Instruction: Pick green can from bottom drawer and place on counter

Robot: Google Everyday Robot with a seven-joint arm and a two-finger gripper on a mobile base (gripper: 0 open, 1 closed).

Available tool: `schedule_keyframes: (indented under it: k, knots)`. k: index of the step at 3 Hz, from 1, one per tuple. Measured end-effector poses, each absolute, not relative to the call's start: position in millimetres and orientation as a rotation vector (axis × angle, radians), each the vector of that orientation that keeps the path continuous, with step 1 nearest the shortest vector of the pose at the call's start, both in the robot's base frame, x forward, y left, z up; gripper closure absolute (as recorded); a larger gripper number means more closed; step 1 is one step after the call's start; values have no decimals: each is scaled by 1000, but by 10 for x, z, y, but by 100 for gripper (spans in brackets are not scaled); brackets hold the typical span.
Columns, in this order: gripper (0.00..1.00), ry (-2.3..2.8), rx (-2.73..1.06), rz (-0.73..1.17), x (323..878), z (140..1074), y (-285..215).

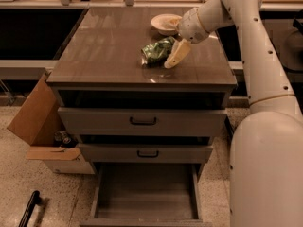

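The green can (155, 52) lies on its side on the counter (104, 46), its silvery end to the left. My gripper (166, 56) is just right of it, low over the counter. It is open, with one cream finger (177, 54) against the can's right end and the other at the white bowl. The bottom drawer (144, 197) is pulled out below with nothing in it.
A white bowl (165, 22) stands on the counter behind the can, near my wrist. Two grey drawer fronts with black bar handles (143, 121) sit above the open drawer. A cardboard box (35, 122) leans at the cabinet's left. A black bar (29, 207) lies on the floor.
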State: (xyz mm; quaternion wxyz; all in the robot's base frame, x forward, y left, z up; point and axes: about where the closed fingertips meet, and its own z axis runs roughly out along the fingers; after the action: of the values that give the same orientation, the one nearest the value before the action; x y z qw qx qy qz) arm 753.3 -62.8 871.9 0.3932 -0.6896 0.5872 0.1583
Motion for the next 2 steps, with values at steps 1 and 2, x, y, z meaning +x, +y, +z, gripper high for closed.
schedule_keyframes:
  k: [1,2]
  knots:
    - [0,1497,-1732,402,7586,8737,-665]
    - [0,1489,-1692,339,7586,8948,-853]
